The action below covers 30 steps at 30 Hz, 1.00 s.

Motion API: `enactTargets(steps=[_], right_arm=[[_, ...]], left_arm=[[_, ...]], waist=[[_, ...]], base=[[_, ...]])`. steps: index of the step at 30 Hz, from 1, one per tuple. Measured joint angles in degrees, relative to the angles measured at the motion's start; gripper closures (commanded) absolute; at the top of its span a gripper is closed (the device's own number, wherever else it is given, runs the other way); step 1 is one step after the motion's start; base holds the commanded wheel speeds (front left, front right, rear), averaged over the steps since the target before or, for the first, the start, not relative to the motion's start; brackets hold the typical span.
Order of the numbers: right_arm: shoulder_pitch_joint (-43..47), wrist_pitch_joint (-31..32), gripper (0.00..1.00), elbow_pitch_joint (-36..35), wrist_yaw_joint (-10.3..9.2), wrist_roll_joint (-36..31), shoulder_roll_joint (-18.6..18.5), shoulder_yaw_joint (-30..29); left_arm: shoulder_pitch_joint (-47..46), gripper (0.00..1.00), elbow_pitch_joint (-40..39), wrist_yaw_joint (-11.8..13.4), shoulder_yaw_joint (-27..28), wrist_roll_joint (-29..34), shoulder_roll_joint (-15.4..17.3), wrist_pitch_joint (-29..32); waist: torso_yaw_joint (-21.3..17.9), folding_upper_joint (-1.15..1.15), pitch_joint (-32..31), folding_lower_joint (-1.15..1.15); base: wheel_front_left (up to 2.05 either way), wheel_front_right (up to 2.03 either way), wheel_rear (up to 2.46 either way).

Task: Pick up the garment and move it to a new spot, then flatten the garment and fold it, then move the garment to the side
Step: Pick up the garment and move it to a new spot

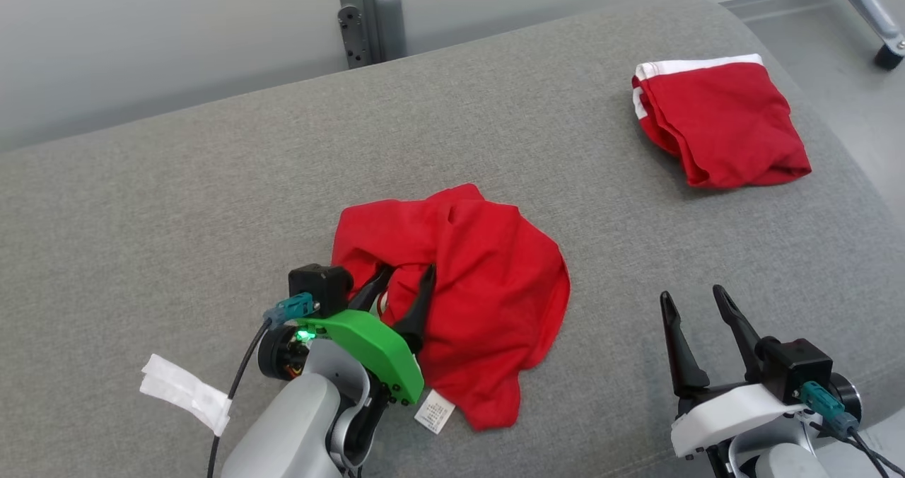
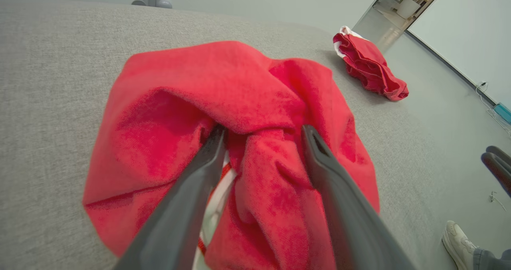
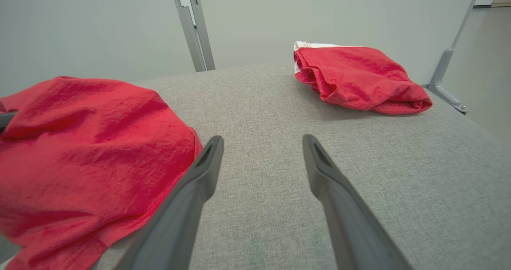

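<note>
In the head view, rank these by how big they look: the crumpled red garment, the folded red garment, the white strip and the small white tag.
1. crumpled red garment
2. folded red garment, farther away, so true size unsure
3. white strip
4. small white tag

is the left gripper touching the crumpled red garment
Touching. The left wrist view shows the left gripper, fingers sunk into the crumpled garment, cloth bunched against both.

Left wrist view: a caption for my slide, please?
Open left claw astride a fold of the crumpled red garment.
</note>
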Motion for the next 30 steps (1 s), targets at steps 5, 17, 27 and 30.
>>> enactTargets(steps=[5,17,27,30], right_arm=[[0.5,0.0,0.0,0.2,0.0,-0.3,0.0,-1.0],[3.9,0.0,0.0,-2.0,0.0,-3.6,0.0,-5.3],[5.7,0.0,0.0,-3.0,0.0,-4.5,0.0,-7.4],[6.6,0.0,0.0,-2.8,0.0,-3.9,0.0,-8.9]], left_arm=[[4.6,0.0,-5.7,-0.2,-0.3,0.6,2.4,-3.1],[23.2,0.0,-20.1,7.4,6.6,6.4,13.1,-10.2],[32.0,0.0,-22.4,2.1,24.3,13.2,8.4,-10.5],[33.2,0.0,-21.8,-0.7,28.3,15.7,6.3,-10.5]], waist=[[2.9,0.0,-1.2,0.0],[11.8,0.0,-5.2,0.0],[18.7,0.0,-8.0,0.0],[19.7,0.0,-8.8,0.0]], base=[[0.0,0.0,0.0],[0.0,0.0,0.0],[0.0,0.0,0.0],[0.0,0.0,0.0]])
